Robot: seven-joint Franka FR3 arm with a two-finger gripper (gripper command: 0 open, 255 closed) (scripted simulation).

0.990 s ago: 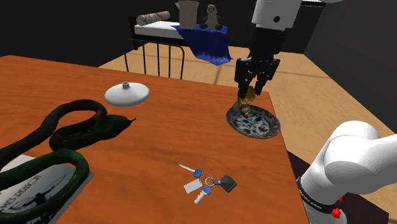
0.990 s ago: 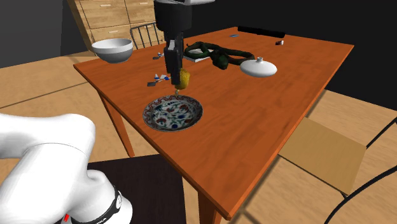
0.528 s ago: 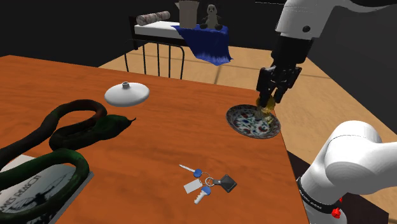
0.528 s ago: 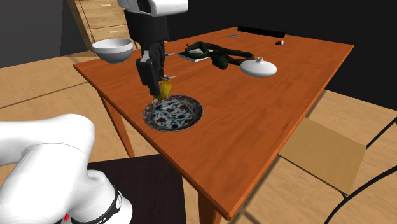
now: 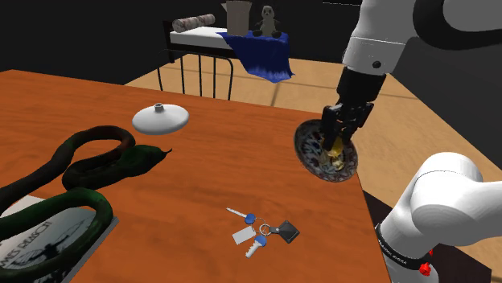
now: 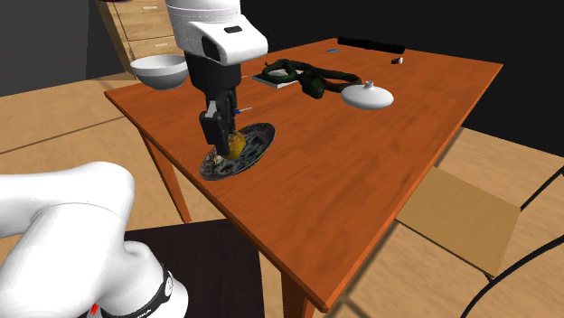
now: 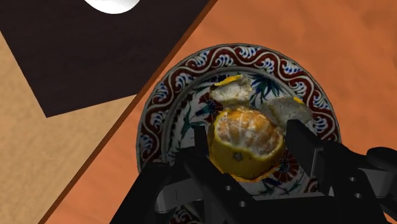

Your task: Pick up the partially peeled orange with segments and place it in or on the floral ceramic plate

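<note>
Nearest, at the shoulder view's lower left, a printed cover (image 5: 44, 241) is laid on the wooden table (image 5: 201, 177); its dark lettering cannot be read; a dark green snake (image 5: 88, 165) is coiled over it, and a bunch of keys (image 5: 261, 233) with blue and white tags is set to its right, by the table's near edge; further on, close to the table's right edge, the partially peeled orange (image 7: 247, 143) is found on the floral plate (image 7: 167, 121); its segments are bared on top, the yellow-orange rind is cupped round the lower half, and two peel flaps (image 7: 236, 90), pale inside, are folded outward; the plate, banded with red scrolls and blue flowers, is tipped up on one rim; the orange is pinched between the black fingers (image 7: 198, 156) of the gripper (image 5: 335, 141); the white arm (image 5: 378, 40) is brought steeply down from above; farther left a white lid (image 5: 161, 119) is set; beyond the table a bed (image 5: 201, 34) draped with a blue cloth (image 5: 261, 52) is seen.
</note>
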